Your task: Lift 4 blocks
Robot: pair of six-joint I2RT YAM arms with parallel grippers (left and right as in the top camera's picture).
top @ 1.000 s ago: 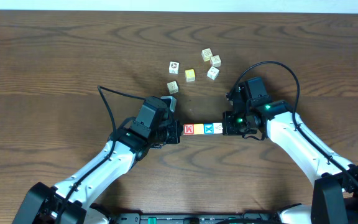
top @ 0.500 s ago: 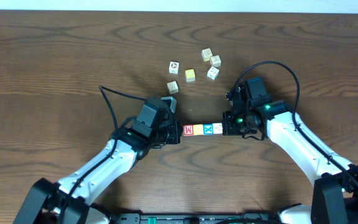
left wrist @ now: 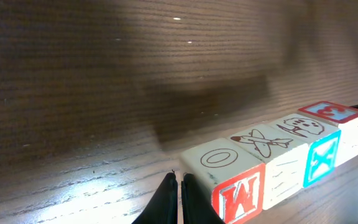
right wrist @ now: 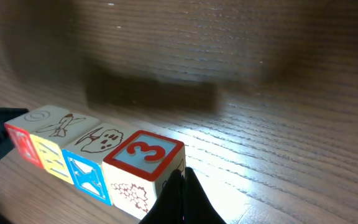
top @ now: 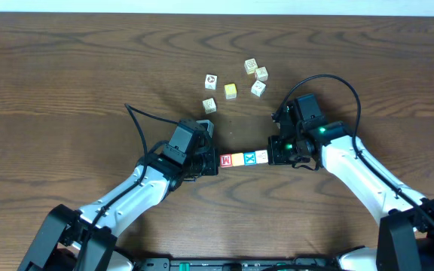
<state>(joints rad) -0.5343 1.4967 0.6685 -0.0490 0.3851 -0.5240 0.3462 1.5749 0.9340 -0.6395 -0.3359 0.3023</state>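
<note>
Four blocks [top: 244, 158] were pinched end to end as one row, just toward 6 o'clock of the desk [top: 66, 75] centre. The left hand [top: 211, 162], fingers shut together, pressed the 9 o'clock end; the right hand [top: 272, 154], likewise shut, pressed the 3 o'clock end. Neither hand enclosed a block, so end pressure alone carried the row. Judged risk: any easing or misalignment of the hands would let the row buckle at a joint and drop the two middle blocks; the narrow fingertips could also slide off an end face. From 9 to 3 o'clock the row ran red block [top: 227, 159] with white M, yellow block [top: 239, 159], blue block [top: 252, 157] with white X, and white block [top: 263, 156] with a red 3 on its side. A detached shadow [left wrist: 210, 102] suggested the row hung clear of the desk. Loose cubes [top: 232, 90] lay toward 12 o'clock, well apart.
</note>
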